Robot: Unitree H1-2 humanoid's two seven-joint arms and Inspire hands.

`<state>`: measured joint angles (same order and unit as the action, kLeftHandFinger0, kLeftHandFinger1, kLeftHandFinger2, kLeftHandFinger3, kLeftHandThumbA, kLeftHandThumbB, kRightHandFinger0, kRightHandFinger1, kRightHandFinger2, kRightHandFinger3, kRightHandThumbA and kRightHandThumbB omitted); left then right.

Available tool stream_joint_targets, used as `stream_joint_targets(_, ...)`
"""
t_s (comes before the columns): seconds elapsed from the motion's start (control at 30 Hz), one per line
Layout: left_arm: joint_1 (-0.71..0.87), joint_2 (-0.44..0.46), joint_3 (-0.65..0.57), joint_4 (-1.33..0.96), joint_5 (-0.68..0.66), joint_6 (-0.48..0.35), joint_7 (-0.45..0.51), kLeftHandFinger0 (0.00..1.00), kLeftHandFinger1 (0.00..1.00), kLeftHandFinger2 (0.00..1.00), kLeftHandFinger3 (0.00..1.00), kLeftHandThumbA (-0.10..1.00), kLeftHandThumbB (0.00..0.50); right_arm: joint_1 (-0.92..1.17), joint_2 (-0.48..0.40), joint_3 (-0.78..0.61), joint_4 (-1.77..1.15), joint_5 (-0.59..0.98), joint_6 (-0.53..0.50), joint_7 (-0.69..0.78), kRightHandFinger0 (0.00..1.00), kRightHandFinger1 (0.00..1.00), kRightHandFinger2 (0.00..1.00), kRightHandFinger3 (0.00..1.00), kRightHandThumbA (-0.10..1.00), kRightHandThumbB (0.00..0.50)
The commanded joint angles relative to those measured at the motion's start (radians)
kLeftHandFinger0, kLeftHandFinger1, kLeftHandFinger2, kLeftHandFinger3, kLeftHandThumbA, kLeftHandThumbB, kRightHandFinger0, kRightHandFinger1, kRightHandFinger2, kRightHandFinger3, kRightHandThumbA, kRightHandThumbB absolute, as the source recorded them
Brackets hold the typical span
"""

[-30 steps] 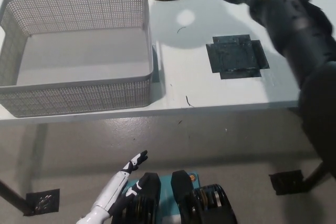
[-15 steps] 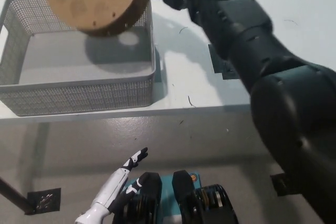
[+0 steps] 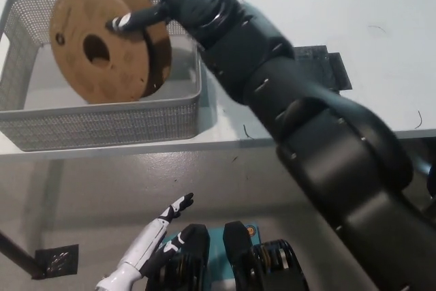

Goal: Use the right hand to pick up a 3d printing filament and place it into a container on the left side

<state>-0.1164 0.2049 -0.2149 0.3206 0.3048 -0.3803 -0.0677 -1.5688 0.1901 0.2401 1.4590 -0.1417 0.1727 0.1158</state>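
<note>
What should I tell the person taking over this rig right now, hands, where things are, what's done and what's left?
Right hand: shut on the spool, holding it tilted on edge over the inside of the basket.
Left hand: resting low beside the robot's body, holding nothing, fingers apart.
Spool: above the basket's floor; whether it touches the floor cannot be told from this view.
Basket: on the left side of the table.
Done: spool picked up and carried to the basket.
Left: lower it if needed, release it, pull the right arm back clear of the basket wall.
</note>
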Motion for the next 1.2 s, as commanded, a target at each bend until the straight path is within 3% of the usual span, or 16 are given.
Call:
stream_joint_targets(0.0,-0.020,0.004,-0.006,-0.037,-0.001,-0.005,-0.016,1.00,1.00,1.00,1.00,1.00,0.186,-0.071,0.019,0.050,-0.035,-0.067,-0.124,-0.037,0.00,0.36,0.70,0.31,-0.10,0.195)
stream_joint_targets(0.07,-0.024,0.003,-0.006,-0.038,-0.004,-0.002,-0.022,1.00,1.00,1.00,1.00,1.00,0.185,-0.065,0.023,0.058,-0.032,-0.069,-0.115,-0.041,0.00,0.38,0.71,0.38,-0.10,0.198)
stream_joint_targets(0.13,-0.034,0.004,-0.006,-0.026,-0.001,-0.014,-0.020,1.00,1.00,1.00,1.00,1.00,0.183,-0.052,0.019,0.061,-0.027,-0.067,-0.100,0.003,0.02,0.43,0.78,0.64,-0.10,0.215)
stream_joint_targets(0.17,-0.034,0.004,-0.006,-0.028,-0.002,-0.010,-0.023,1.00,1.00,1.00,1.00,1.00,0.188,-0.052,0.017,0.061,-0.026,-0.066,-0.087,0.021,0.31,0.71,1.00,1.00,0.07,0.257)
stream_joint_targets(0.2,-0.033,0.004,-0.006,-0.031,-0.004,-0.006,-0.026,1.00,1.00,1.00,1.00,1.00,0.189,-0.052,0.015,0.058,-0.025,-0.063,-0.070,0.037,0.39,0.71,1.00,1.00,0.14,0.274)
stream_joint_targets(0.23,-0.032,0.004,-0.006,-0.032,-0.010,-0.006,-0.029,1.00,1.00,1.00,1.00,1.00,0.179,-0.051,0.010,0.063,-0.025,-0.066,-0.066,0.077,0.75,1.00,1.00,1.00,0.30,0.260)
stream_joint_targets(0.27,-0.032,0.004,-0.005,-0.033,-0.014,-0.002,-0.033,1.00,1.00,1.00,1.00,1.00,0.182,-0.050,0.001,0.083,-0.022,-0.082,-0.074,0.128,0.93,1.00,1.00,1.00,0.44,0.288)
stream_joint_targets(0.33,-0.035,0.005,-0.006,-0.033,-0.010,-0.004,-0.033,1.00,1.00,1.00,1.00,1.00,0.184,-0.049,-0.005,0.094,-0.022,-0.092,-0.077,0.130,1.00,1.00,1.00,1.00,0.50,0.317)
stream_joint_targets(0.57,-0.038,0.006,-0.007,-0.031,0.000,0.006,-0.040,1.00,1.00,1.00,1.00,1.00,0.193,-0.054,-0.061,0.095,-0.029,-0.085,-0.088,0.116,1.00,1.00,1.00,1.00,0.88,0.499)
stream_joint_targets(0.7,-0.038,0.004,-0.007,-0.030,-0.006,0.007,-0.044,1.00,1.00,1.00,1.00,1.00,0.185,-0.076,-0.110,-0.066,-0.052,0.042,-0.134,0.138,1.00,1.00,1.00,1.00,0.82,0.481)
stream_joint_targets(0.8,-0.041,0.004,-0.009,-0.019,-0.001,-0.001,-0.040,1.00,1.00,1.00,1.00,1.00,0.190,-0.135,-0.169,-0.116,-0.078,0.049,-0.152,0.184,1.00,1.00,1.00,1.00,1.00,0.469)
stream_joint_targets(0.83,-0.041,0.003,-0.008,-0.020,-0.006,0.012,-0.046,1.00,1.00,1.00,1.00,1.00,0.199,-0.150,-0.193,-0.174,-0.102,0.095,-0.184,0.176,1.00,1.00,1.00,1.00,0.93,0.460)
stream_joint_targets(0.9,-0.039,0.002,-0.007,-0.023,-0.007,0.014,-0.044,1.00,1.00,1.00,1.00,1.00,0.187,-0.177,-0.220,-0.233,-0.113,0.140,-0.135,0.209,1.00,1.00,1.00,1.00,0.95,0.500)
stream_joint_targets(1.0,-0.036,-0.001,-0.006,-0.018,-0.004,0.008,-0.035,1.00,1.00,1.00,1.00,1.00,0.182,-0.201,-0.275,-0.275,-0.147,0.148,-0.097,0.267,1.00,1.00,1.00,1.00,1.00,0.500)
stream_joint_targets(1.07,-0.032,-0.002,-0.009,-0.016,0.002,0.007,-0.033,1.00,1.00,1.00,1.00,1.00,0.180,-0.181,-0.304,-0.314,-0.200,0.176,-0.080,0.276,1.00,1.00,1.00,1.00,0.90,0.500)
stream_joint_targets(1.17,-0.027,-0.004,-0.010,-0.013,0.001,0.004,-0.032,1.00,1.00,1.00,1.00,1.00,0.187,-0.128,-0.353,-0.323,-0.334,0.194,-0.075,0.361,1.00,1.00,1.00,1.00,1.00,0.476)
